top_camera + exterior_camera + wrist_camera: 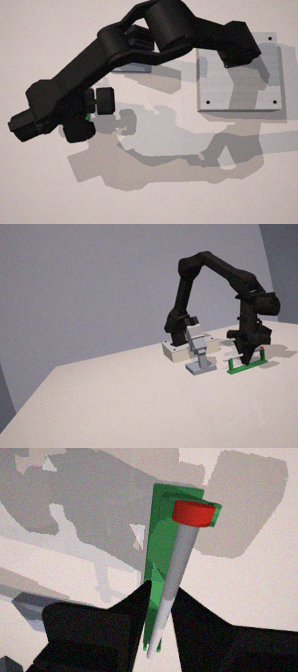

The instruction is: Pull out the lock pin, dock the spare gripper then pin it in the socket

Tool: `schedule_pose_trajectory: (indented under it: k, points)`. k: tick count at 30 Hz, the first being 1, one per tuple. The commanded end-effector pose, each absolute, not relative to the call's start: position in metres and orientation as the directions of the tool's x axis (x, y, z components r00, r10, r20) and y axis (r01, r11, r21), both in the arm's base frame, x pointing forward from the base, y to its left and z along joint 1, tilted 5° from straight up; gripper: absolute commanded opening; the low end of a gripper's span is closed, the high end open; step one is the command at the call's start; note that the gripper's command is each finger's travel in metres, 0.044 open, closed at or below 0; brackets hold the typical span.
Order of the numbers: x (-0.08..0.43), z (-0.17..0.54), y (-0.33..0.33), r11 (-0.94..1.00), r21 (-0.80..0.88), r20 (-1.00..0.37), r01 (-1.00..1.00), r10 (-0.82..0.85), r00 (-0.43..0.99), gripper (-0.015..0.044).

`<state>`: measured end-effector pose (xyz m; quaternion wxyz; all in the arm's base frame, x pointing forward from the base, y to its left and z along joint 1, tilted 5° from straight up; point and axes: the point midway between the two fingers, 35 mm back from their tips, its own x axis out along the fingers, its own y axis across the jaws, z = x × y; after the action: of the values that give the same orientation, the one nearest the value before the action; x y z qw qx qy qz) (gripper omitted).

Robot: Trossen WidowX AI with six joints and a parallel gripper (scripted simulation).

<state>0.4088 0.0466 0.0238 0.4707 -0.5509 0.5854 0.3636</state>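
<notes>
The pin [238, 357] [181, 555] is a thin grey rod with a red head [262, 347] [194, 514]. It rests across the two posts of a green rack [87, 116] [234, 371] [161, 538]. My gripper [247, 363] [160, 586] points down at the middle of the rack. Its fingers are partly open on either side of the rod, with a gap on the left side in the wrist view. A blue-grey stand [137, 68] [194, 369] [30, 608] bears a tilted silver block [195, 332] with a black part [192, 321] on top. I cannot tell socket and spare gripper apart.
The arm's metal base plate [219, 76] [170, 353] lies behind the stand in the exterior view. The forearm passes over part of the stand in the top view. The fingertips are low, close to the rack's base bar. The arm hides most of the rack in the top view.
</notes>
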Motion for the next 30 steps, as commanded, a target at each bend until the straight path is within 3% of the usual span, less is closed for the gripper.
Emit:
schedule_pose_trajectory:
  k: [1, 30]
  points:
    - [0.409, 0.023, 0.046, 0.125, -0.093, -0.951, -0.988, -0.306, 0.051, 0.0000]
    - [0.405, 0.081, 0.049, 0.125, -0.093, -0.951, -0.988, -0.306, 0.051, 0.0000]
